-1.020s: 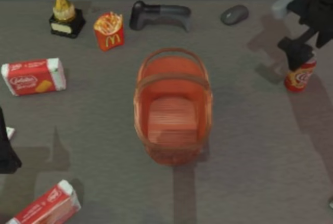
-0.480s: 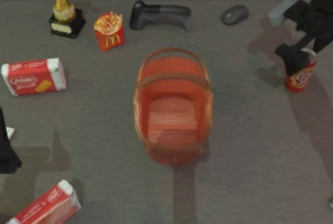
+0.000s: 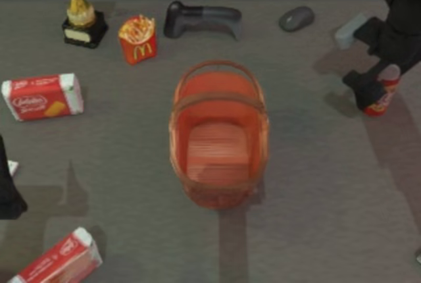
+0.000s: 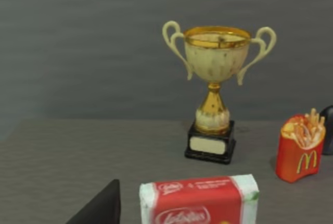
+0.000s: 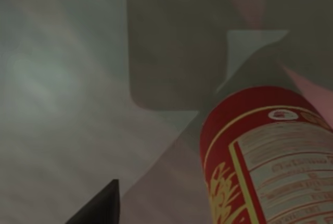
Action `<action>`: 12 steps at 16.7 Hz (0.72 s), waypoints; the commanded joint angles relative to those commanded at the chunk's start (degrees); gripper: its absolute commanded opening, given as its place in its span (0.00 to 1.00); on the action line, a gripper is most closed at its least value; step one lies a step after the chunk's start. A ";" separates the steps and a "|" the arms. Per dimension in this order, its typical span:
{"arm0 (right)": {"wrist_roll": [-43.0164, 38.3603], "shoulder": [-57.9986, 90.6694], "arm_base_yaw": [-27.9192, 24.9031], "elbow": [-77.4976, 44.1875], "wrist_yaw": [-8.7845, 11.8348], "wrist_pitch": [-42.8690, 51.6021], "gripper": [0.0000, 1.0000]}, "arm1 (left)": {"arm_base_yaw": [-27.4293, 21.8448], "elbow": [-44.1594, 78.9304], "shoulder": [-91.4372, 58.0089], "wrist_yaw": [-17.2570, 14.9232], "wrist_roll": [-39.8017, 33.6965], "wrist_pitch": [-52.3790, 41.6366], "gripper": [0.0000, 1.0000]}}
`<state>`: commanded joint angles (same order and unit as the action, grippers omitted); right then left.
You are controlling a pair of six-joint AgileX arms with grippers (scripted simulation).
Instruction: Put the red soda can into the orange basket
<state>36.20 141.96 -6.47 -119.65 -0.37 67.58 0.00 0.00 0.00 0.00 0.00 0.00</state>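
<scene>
- The red soda can is seen standing upright near the table's right edge, well apart from the orange basket; in the right wrist view the can is shown very close to the camera, its label filling the frame's corner
- The right gripper is placed low against the can's upper part, one dark finger on the can's left flank – whether the fingers are parted or already pressed onto the can cannot be told, since the arm covers them from above and only one fingertip is caught by the wrist camera
- For the grasp to be done well, the can should be centred between the fingers and squeezed around its mid-body rather than its rim, so that it is not tipped; a straight lift should follow before any sideways travel
- The carry to the left should be kept high enough for the basket's arched handle to be cleared – the release is best made over the open part nearer the viewer
- The basket is seen to hold nothing; only its woven floor is visible
- The left gripper is parked at the table's left edge, and its fingers probably cannot be judged from what is shown
</scene>
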 joint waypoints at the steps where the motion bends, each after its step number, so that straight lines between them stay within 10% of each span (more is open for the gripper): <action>1: 0.00 0.00 0.00 0.00 0.00 0.00 0.92 | 0.00 0.00 0.00 0.00 0.00 0.00 1.00; 12: 0.00 0.00 0.00 0.00 0.00 0.00 0.10 | 0.00 0.00 0.00 0.00 0.00 0.00 1.00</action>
<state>36.20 141.96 -6.47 -119.65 -0.37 67.58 0.00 0.00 0.00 0.00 0.00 0.00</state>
